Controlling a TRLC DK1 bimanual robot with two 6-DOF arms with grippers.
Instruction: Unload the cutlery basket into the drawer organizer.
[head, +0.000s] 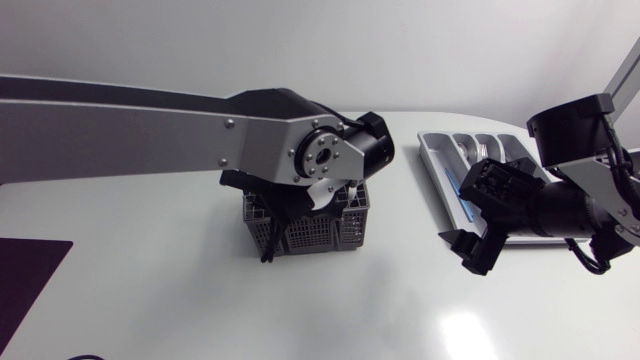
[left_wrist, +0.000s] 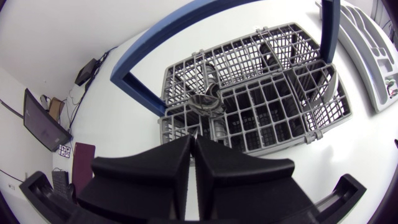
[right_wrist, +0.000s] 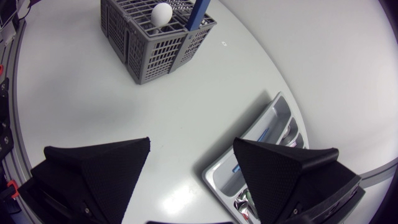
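Left gripper (left_wrist: 193, 142): closed, fingers pressed flat together just above the basket; I can make out nothing between them.
Right gripper (right_wrist: 192, 143): open and empty, fingers well apart, hanging over the table between basket and organizer.
Spoon (left_wrist: 207, 102): what looks like a spoon stands in a compartment just ahead of my left fingertips, rounded end up.
Handling: I judge it light, stiff and smooth, so likely to slip or swing in a loose pinch.
Hold: best taken on the neck just under the rounded end, fingers across its flat faces, then lifted straight up clear of the mesh.
Basket (left_wrist: 277, 102): grey mesh under my left gripper, with a blue handle (left_wrist: 329, 28) arched over it; most compartments look empty.
Organizer (left_wrist: 373, 68): beyond the basket, apart from it, beside my right gripper; it holds several pieces.
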